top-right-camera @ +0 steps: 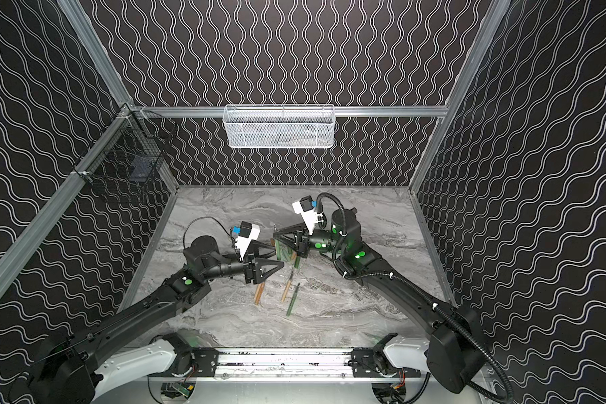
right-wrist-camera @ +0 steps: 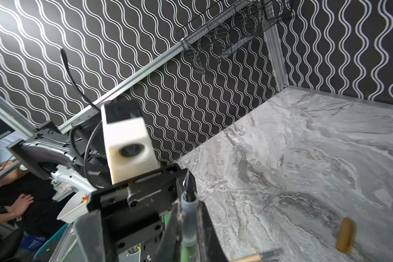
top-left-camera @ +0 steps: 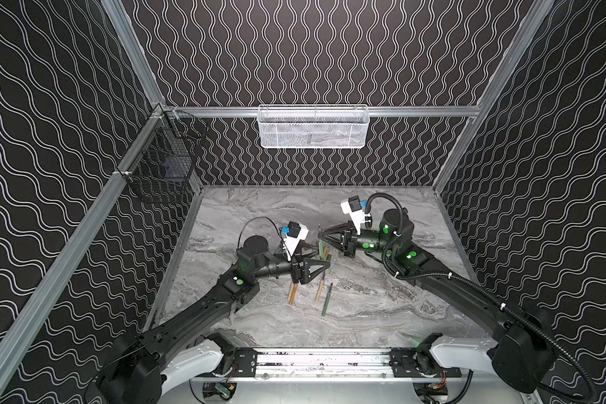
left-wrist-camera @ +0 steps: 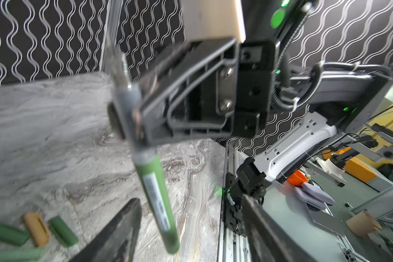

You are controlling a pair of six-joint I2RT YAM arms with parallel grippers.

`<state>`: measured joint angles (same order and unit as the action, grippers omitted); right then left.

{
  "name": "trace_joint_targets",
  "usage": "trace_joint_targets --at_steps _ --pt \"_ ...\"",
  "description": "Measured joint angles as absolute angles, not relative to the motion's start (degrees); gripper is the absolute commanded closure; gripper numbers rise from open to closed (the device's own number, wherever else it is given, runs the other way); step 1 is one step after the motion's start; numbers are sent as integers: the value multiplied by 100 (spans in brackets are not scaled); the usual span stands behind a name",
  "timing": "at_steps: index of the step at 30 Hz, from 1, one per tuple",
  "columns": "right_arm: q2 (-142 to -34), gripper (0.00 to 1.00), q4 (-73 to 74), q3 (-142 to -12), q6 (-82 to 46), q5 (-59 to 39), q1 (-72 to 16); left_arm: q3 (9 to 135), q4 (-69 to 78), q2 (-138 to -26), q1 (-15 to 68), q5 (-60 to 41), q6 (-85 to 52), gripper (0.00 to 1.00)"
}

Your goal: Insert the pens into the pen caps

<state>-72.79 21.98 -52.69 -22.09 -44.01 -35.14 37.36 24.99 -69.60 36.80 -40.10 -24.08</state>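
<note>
My right gripper [top-left-camera: 321,238] is shut on a green pen [left-wrist-camera: 157,186], which it holds upright by the grey grip section [right-wrist-camera: 188,217], dark tip up. The pen's lower end hangs between the fingers of my left gripper [left-wrist-camera: 191,199], which is open and touches it on neither side. On the marble table lie two tan pens [top-left-camera: 292,293] side by side, another tan pen [top-left-camera: 319,288] and a green pen [top-left-camera: 326,300]. A tan pen cap [left-wrist-camera: 36,229] and green pen caps [left-wrist-camera: 63,231] lie in a cluster under the grippers. Another tan pen cap [right-wrist-camera: 345,236] lies apart.
A white mesh basket [top-left-camera: 312,127] hangs on the back wall and a black wire basket [top-left-camera: 161,164] on the left wall. Patterned walls close three sides. The metal rail [top-left-camera: 322,362] with both arm bases runs along the front edge.
</note>
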Motion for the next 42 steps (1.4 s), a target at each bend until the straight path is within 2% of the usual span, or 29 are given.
trace_joint_targets --at_steps 4,8,13,16,17,19,21,22,23,26,29,35,40,42 --pt "-7242 93 2794 -5000 -2464 -4613 -3518 3677 2860 -6965 3671 -4136 -2556 48" --pt "-7164 93 3258 -4762 -2617 -4733 -3522 3632 3087 -7059 3664 -4217 -2683 68" --pt "-7019 92 3634 -4565 -2657 -4803 -3524 3649 3205 -7205 3647 -4324 -2829 82" --pt "-6967 89 3651 -4512 -2648 -4744 -3524 3640 3258 -7225 3618 -4370 -2853 91" --pt "-6952 83 3647 -4501 -2628 -4709 -3524 3638 3293 -7244 3594 -4397 -2875 94" --pt "-6919 62 3583 -4466 -2633 -4611 -3524 3642 3301 -7284 3538 -4473 -2928 97" --pt "-6838 37 3457 -4412 -2633 -4563 -3518 3712 3074 -7295 3409 -4375 -2991 95" --pt "-6801 28 3411 -4399 -2630 -4493 -3518 3774 2886 -7282 3339 -4292 -3011 96" --pt "-6755 21 3310 -4394 -2633 -4340 -3509 3865 2576 -7236 3225 -4215 -3006 99" --pt "-6755 10 2648 -4571 -2596 -3686 -3479 4136 1505 -6995 2790 -3938 -2976 100" --pt "-7032 4 1708 -4958 -2543 -2825 -3457 4547 121 -6794 2421 -3575 -2611 100" --pt "-7950 1 -64 -5522 -2344 -1343 -3439 5105 -2196 -6405 2154 -3144 -1557 100" --pt "-8958 1 -1170 -6355 -2290 -803 -3439 4882 -2906 -5865 2102 -3026 -1170 100" --pt "-9365 4 -1507 -6641 -2287 -650 -3439 4831 -3068 -5806 2102 -2945 -1157 100"
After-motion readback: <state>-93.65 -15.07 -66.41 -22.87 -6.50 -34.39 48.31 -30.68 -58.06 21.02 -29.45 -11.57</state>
